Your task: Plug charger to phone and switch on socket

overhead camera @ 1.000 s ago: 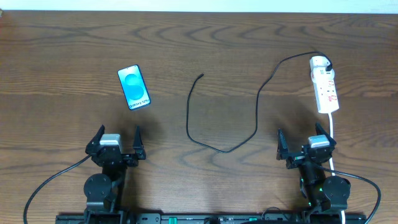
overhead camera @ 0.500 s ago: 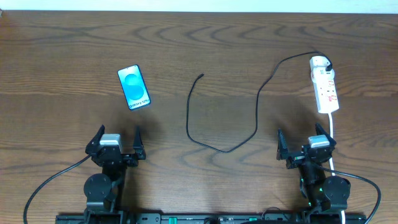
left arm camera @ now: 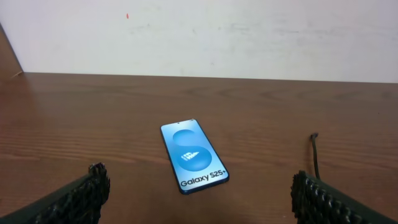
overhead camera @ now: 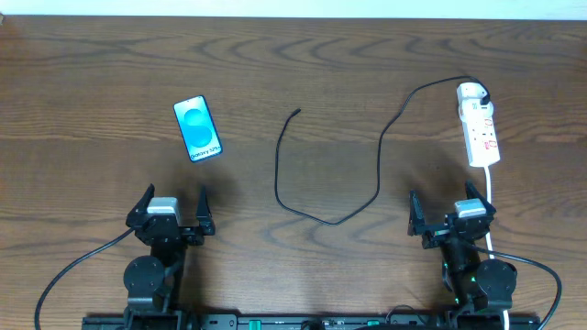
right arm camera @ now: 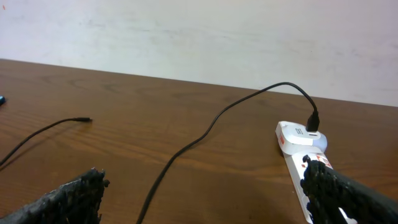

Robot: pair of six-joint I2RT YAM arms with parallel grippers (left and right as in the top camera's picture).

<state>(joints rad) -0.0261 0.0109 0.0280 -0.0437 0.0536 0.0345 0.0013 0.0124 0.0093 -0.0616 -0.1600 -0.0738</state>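
Dark, grained wooden table (overhead camera: 303,55) holds the slim rectangular phone (overhead camera: 198,128), glossy blue screen up, ahead of my left tool (overhead camera: 175,194), which is spread wide and empty. My right tool (overhead camera: 443,194) gapes too, near the white plastic socket (overhead camera: 480,128). The thin black charger (overhead camera: 379,174) curls between them, apparently plugged into the socket's rounded end.

The phone (left arm camera: 194,155) shows "Galaxy S25+" in dark letters across its blue screen.

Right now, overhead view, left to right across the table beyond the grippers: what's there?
phone → charger, free plug end first, cable snaking right → socket, where the charger is plugged in at the far end.
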